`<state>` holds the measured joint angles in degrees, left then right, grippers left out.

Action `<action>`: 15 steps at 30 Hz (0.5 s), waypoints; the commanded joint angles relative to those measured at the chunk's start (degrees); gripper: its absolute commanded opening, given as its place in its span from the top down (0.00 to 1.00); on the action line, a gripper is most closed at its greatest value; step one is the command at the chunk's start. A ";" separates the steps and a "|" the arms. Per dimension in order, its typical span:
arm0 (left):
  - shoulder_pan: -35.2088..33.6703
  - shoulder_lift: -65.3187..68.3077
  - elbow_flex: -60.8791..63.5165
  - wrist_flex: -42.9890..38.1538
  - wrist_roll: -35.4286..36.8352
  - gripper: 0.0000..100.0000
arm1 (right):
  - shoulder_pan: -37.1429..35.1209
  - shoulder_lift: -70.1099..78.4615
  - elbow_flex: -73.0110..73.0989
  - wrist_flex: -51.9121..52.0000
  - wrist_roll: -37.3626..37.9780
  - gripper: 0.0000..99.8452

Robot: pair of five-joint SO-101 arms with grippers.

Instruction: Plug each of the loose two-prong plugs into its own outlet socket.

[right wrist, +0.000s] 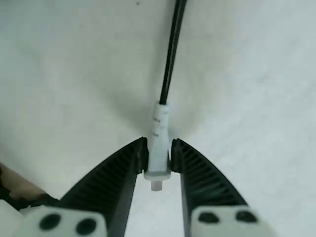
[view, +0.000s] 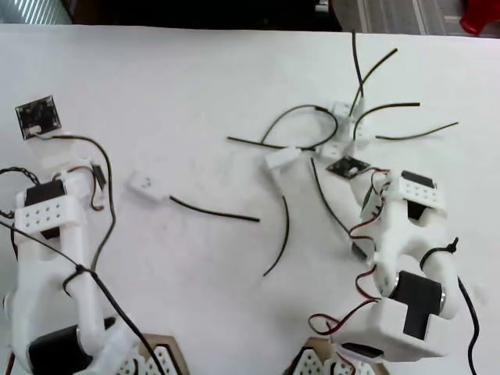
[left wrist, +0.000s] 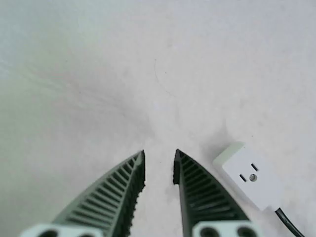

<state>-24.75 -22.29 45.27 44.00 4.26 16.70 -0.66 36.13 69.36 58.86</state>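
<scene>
A white outlet socket [left wrist: 249, 175] with two slots and a round hole lies flat on the table, just beside my left gripper [left wrist: 159, 163]. That gripper is open and nothing is between its ribbed fingers. In the high view this socket [view: 146, 184] lies right of the left arm [view: 47, 212], its black cord trailing right. My right gripper [right wrist: 158, 150] is shut on a slim white plug [right wrist: 159, 131]. The plug's prong end points back toward the wrist and its black cord [right wrist: 170, 54] runs away over the table. In the high view that cord [view: 328, 203] runs from the right gripper toward the back.
Several white sockets or plugs [view: 336, 129] with tangled black cords lie at the back right, and another white piece [view: 283, 157] sits just left of them. A loose cord [view: 281, 234] curves across the table centre. The small circuit board [view: 37, 117] at far left is my left wrist camera.
</scene>
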 commanded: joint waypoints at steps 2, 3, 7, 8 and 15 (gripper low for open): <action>0.48 -2.42 -0.18 -1.05 0.53 0.89 | -0.75 -3.12 -0.09 -0.40 -0.88 0.89; 0.48 -2.42 -0.18 -1.05 0.53 0.89 | -0.75 -3.12 -0.09 -0.40 -0.88 0.89; 0.48 -2.42 -0.18 -1.05 0.53 0.89 | -0.84 -3.12 -0.18 -0.40 -0.88 0.89; 0.48 -2.42 -0.18 -1.05 0.53 0.89 | -1.01 -3.12 -0.18 -0.48 -0.88 0.89; 0.48 -2.42 -0.18 -1.05 0.53 0.89 | -1.71 -3.12 -1.41 -0.40 -0.97 0.89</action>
<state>-24.75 -22.29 45.27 44.00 4.26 15.12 -1.01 36.13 69.19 58.42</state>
